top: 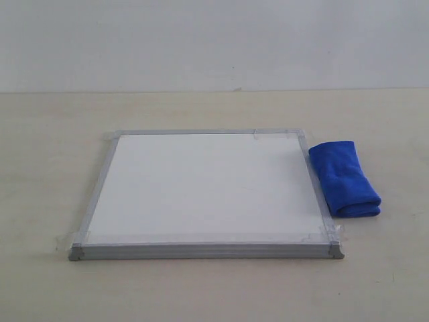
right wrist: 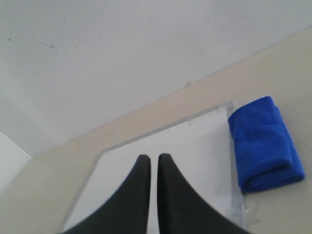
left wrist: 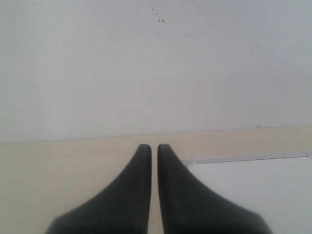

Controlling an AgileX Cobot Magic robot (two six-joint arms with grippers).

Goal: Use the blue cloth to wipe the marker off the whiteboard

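The whiteboard (top: 201,188), white with a silver frame and taped corners, lies flat on the beige table. No dark red marker line shows on it in any view. The blue cloth (top: 345,178) lies folded on the table, touching the board's right edge. Neither gripper appears in the exterior view. My left gripper (left wrist: 154,146) is shut and empty, held above the table beside a corner of the whiteboard (left wrist: 273,185). My right gripper (right wrist: 153,157) is shut and empty, held over the whiteboard (right wrist: 195,146), with the blue cloth (right wrist: 263,144) off to one side of it.
A plain white wall (top: 214,40) rises behind the table's far edge. Bare beige tabletop (top: 47,168) surrounds the board on the left, front and back.
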